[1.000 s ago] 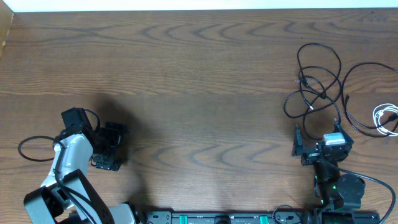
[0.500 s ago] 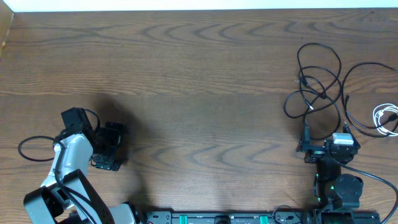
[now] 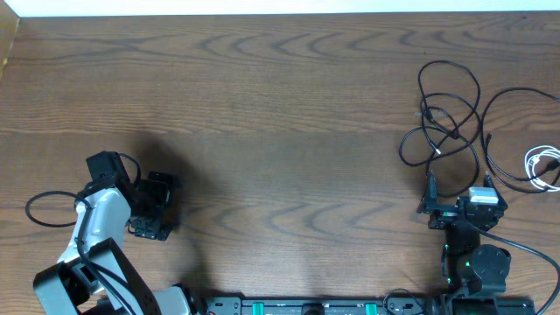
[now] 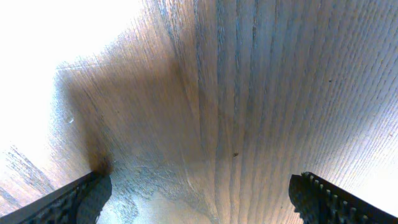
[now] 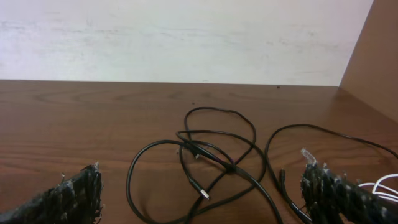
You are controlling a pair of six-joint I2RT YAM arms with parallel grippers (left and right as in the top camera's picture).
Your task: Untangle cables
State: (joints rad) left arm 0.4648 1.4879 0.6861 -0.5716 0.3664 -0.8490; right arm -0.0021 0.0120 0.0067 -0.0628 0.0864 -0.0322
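A tangle of thin black cables (image 3: pixel 446 118) lies at the table's far right, with a second black cable (image 3: pixel 516 96) looping beside it and a small white cable (image 3: pixel 544 166) at the right edge. My right gripper (image 3: pixel 459 191) stands open just on the near side of the tangle. In the right wrist view the black loops (image 5: pixel 214 155) and a plug end (image 5: pixel 200 190) lie ahead, between the spread fingers of the right gripper (image 5: pixel 202 202), untouched. My left gripper (image 3: pixel 159 206) is open over bare wood at the left; the left gripper (image 4: pixel 199 208) holds nothing.
The left arm's own thin black cord loops out beside its wrist. The wooden table (image 3: pixel 280 131) ends at a pale wall (image 5: pixel 186 37) at the back, and a wooden side panel (image 5: pixel 373 56) rises at the far right.
The right gripper shifted slightly right and squared up toward the tangle, then held still. The left arm and the cables have not moved.
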